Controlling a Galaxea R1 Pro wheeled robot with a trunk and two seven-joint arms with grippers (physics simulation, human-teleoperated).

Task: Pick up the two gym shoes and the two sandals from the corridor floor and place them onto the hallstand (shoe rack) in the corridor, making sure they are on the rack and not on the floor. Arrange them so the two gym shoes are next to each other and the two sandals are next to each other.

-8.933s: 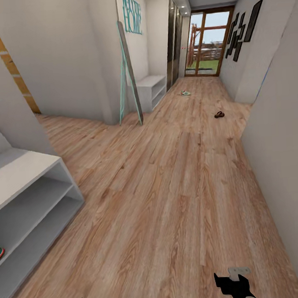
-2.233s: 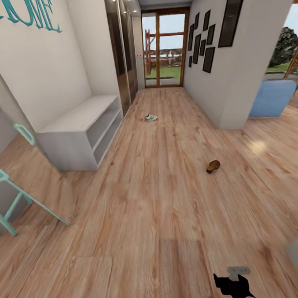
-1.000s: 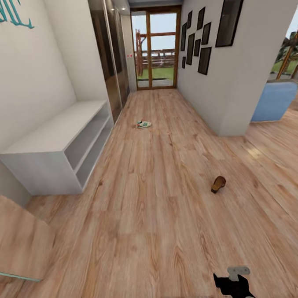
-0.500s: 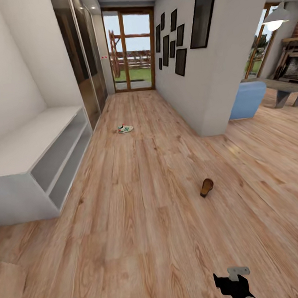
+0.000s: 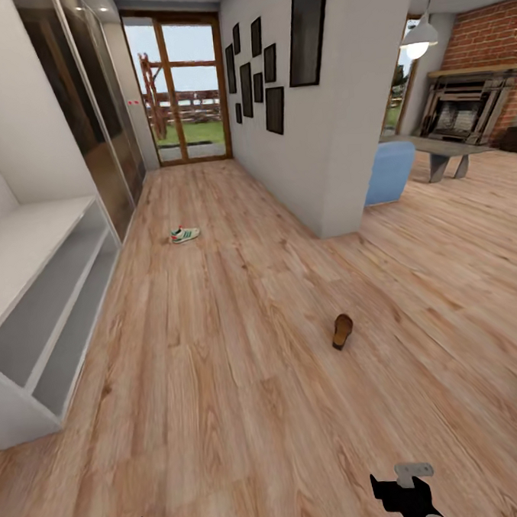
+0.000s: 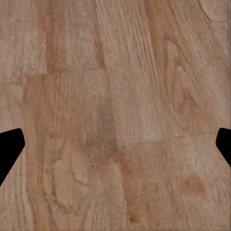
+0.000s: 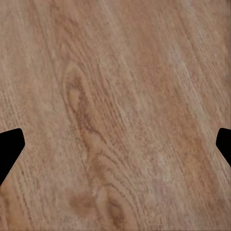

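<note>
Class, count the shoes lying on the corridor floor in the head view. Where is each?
2. One gym shoe lies far down the corridor near the hallstand; one sandal lies nearer, toward the right. Others may be out of view.

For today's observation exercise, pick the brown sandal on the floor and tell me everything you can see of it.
The sandal is a small, flat, dark-brown slip-on with a lighter tan inner sole, leather by its look. It lies alone on the wood-plank floor, lengthwise roughly along the corridor, right of the middle of the head view. Only the floor touches it. It is nearer the robot than the sneaker, and too small to show finer detail.
</note>
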